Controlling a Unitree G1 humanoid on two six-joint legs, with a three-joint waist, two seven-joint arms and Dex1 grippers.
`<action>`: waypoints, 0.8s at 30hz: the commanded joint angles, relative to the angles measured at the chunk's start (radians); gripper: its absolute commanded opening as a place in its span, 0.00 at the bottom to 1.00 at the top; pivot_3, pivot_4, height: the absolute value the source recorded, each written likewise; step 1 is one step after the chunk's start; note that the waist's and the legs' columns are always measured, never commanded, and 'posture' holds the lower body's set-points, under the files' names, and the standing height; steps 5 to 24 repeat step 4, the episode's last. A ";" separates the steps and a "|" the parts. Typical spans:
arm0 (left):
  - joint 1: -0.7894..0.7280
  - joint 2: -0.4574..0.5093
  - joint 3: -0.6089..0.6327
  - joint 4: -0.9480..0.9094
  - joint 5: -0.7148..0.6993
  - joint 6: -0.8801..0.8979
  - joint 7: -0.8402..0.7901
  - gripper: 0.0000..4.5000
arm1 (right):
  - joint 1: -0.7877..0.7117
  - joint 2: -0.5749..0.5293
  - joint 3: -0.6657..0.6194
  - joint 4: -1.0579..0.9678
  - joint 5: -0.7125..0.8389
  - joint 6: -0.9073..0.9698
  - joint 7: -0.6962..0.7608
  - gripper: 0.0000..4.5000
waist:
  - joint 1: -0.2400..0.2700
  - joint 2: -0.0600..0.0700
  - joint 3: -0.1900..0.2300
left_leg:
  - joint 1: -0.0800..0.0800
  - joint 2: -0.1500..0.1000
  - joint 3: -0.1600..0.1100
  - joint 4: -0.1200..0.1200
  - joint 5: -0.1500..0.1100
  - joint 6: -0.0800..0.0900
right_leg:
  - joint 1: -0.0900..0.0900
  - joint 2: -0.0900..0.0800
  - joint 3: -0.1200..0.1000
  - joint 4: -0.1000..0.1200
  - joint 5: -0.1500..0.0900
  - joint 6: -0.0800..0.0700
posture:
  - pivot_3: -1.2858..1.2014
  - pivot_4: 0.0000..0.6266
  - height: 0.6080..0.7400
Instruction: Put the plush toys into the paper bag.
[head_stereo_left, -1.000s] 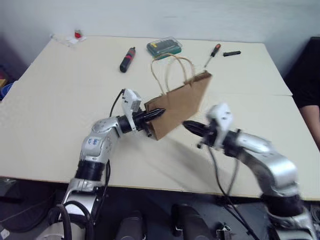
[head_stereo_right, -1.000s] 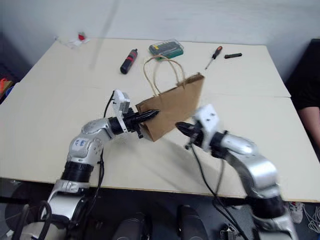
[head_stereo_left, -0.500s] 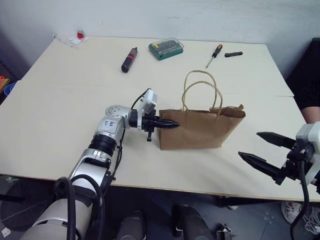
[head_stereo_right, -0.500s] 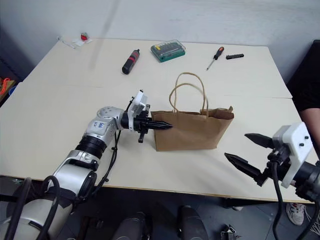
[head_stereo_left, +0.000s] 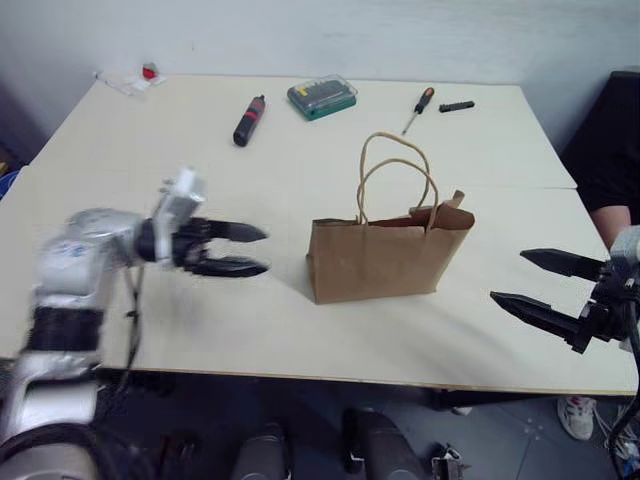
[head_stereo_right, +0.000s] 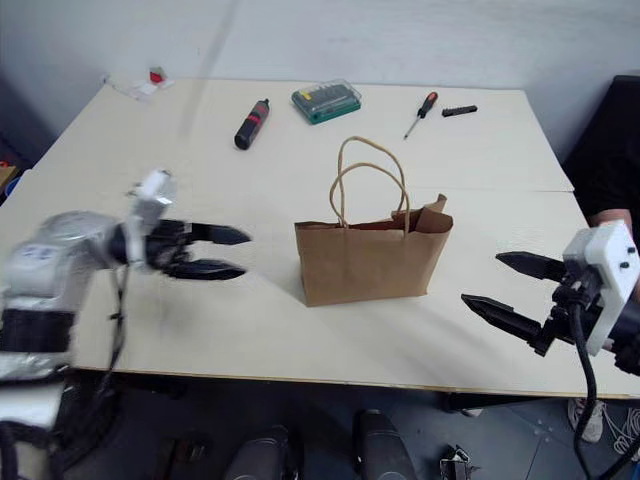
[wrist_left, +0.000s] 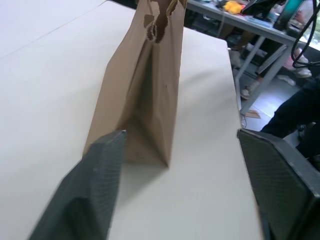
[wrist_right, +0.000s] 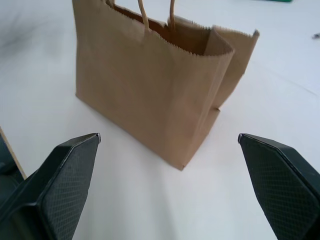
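Note:
The brown paper bag (head_stereo_left: 385, 258) stands upright on the table's middle, its mouth open and both loop handles up. My left gripper (head_stereo_left: 262, 251) hovers open to the bag's left, a hand's width clear of it, pointing at its narrow end. In the left wrist view that narrow end of the bag (wrist_left: 145, 95) sits between the spread fingers (wrist_left: 95, 190). My right gripper (head_stereo_left: 507, 276) is open near the table's front right, apart from the bag and aimed at it. The right wrist view shows the bag (wrist_right: 150, 85) from its corner, nothing between the fingers. The plush toys are out of view.
At the back of the table lie a black-and-red tool (head_stereo_left: 247, 119), a green bit case (head_stereo_left: 322, 96), a red-handled screwdriver (head_stereo_left: 417, 108) and a small black piece (head_stereo_left: 456, 105). A small red item (head_stereo_left: 148, 72) lies at the far left corner. A person's arm (head_stereo_left: 615, 225) shows at the right edge.
The bag went from held tilted in the air to standing on the table. The right gripper opened and withdrew right first; then the left gripper opened and pulled away left.

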 joint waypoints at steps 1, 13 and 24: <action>0.038 0.121 0.166 -0.131 -0.119 0.129 0.017 0.99 | -0.051 -0.054 -0.036 0.082 0.049 -0.003 0.071 1.00 | 0.006 -0.001 0.001 | 0.000 0.000 0.000 0.000 0.000 0.000 | 0.000 0.000 0.000 -0.001 0.000 0.000 | 0.52 0.24 1.00; 0.085 0.160 0.218 -0.182 -0.137 0.120 0.048 0.99 | -0.096 -0.092 -0.025 0.148 0.062 0.014 0.101 1.00 | 0.018 -0.001 0.001 | 0.001 -0.001 0.000 0.000 0.000 0.001 | 0.001 -0.002 -0.001 -0.004 0.000 0.000 | 0.52 0.24 1.00; 0.085 0.160 0.218 -0.182 -0.137 0.120 0.048 0.99 | -0.096 -0.092 -0.025 0.148 0.062 0.014 0.101 1.00 | 0.018 -0.001 0.001 | 0.001 -0.001 0.000 0.000 0.000 0.001 | 0.001 -0.002 -0.001 -0.004 0.000 0.000 | 0.52 0.24 1.00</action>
